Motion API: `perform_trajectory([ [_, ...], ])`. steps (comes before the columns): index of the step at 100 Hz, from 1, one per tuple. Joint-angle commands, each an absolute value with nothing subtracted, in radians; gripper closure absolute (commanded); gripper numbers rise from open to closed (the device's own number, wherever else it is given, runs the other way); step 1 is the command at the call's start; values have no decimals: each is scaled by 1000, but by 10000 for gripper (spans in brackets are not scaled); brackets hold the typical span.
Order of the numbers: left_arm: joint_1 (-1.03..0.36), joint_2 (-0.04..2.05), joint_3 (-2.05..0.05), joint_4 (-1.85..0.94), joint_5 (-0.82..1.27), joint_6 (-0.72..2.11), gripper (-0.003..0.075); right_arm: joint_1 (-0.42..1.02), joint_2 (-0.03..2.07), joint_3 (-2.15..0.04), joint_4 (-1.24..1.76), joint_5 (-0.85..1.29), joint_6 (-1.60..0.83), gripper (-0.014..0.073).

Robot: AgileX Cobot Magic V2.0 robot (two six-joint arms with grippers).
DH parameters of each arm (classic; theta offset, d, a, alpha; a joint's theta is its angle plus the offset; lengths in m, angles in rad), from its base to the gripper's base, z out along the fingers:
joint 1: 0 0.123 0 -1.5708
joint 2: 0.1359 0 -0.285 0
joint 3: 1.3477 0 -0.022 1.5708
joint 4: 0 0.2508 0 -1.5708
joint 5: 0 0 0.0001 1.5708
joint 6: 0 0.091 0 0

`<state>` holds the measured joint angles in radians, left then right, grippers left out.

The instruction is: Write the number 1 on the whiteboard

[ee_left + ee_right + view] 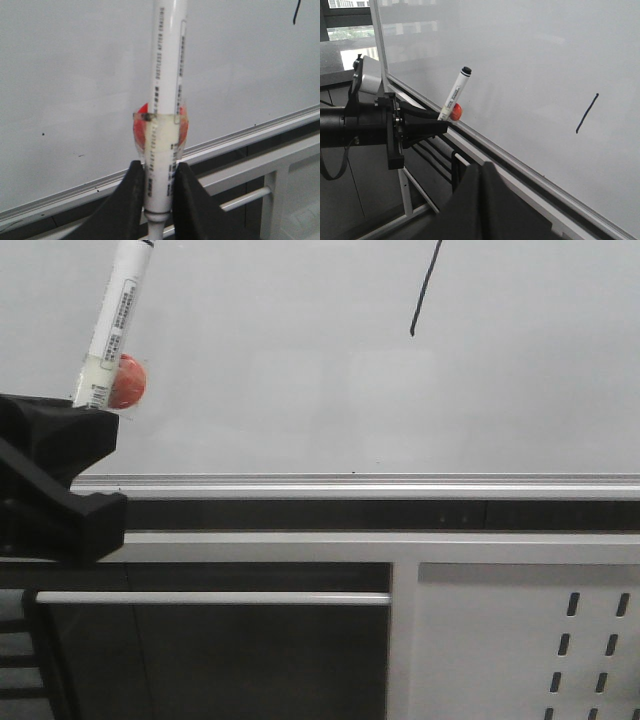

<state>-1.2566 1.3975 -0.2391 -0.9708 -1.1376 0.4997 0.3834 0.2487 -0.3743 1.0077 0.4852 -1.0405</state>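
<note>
ur left gripper (pixel 88 415) near cam, clamped on marker (pixel 114 322), tip clear of whiteboard (pixel 300 390). number 1 (pixel 425 288) far right. right gripper (pixel 482 172): shut, empty.

— What did the left gripper (pixel 440 125) look like?
— Matte black, with angular wedge-shaped fingers (pixel 125 210), a round flange, and a pale grey camera housing (pixel 370 75) on the wrist.
— Cables?
— One black cable (pixel 335 165) looped beneath.

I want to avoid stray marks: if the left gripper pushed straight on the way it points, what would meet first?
Probably the marker's side or the fingers touching the large white glossy whiteboard; the left gripper points towards it, though depth is unclear.
</note>
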Motion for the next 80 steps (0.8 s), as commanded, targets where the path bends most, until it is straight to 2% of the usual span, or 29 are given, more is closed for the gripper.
perform_trajectory([
  [1,-1232,1381,-263,-916,-1364,487,738,382,256,-398,1045,460,-1051,653],
  [39,-1104,1381,-267,-753,-1364,475,738,382,256,-398,1049,470,-1051,653],
  [80,-1053,1381,-333,-715,-1364,460,738,382,256,-396,1049,472,-1051,653],
])
